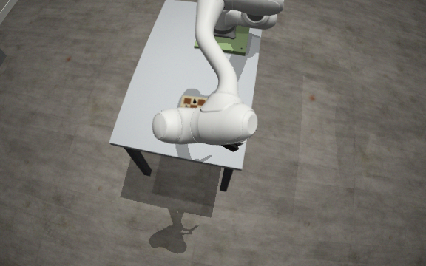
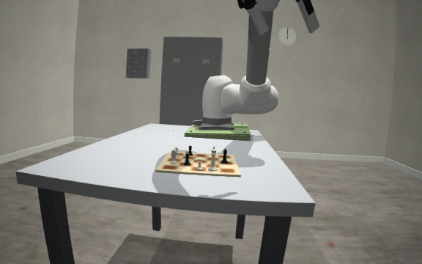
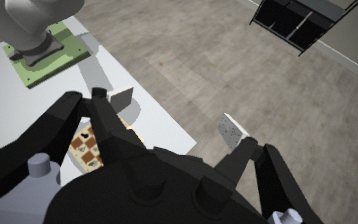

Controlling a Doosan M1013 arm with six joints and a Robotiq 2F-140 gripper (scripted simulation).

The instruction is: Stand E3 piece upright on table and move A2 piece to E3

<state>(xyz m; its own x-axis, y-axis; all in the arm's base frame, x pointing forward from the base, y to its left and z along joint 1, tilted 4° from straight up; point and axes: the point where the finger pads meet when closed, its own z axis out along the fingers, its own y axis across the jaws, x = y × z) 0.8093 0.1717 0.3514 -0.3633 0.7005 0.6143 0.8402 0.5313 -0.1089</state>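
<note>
Sitting on the chessboard near the table's front right, eight pieces all seemingly standing upright; squares too small to read. Hanging high above, gripper spread wide, holding nothing, one fingertip hovering over the floor.

top view: high overhead, looking down on the whole tabletop and floor, arm covering most of the chessboard

exterior view: low and near the tabletop's front edge, facing the arm's green base plate and back wall, chessboard mid-distance

wrist view: behind the jaws, angled down past the tabletop edge; chessboard and base plate shared by all
</note>
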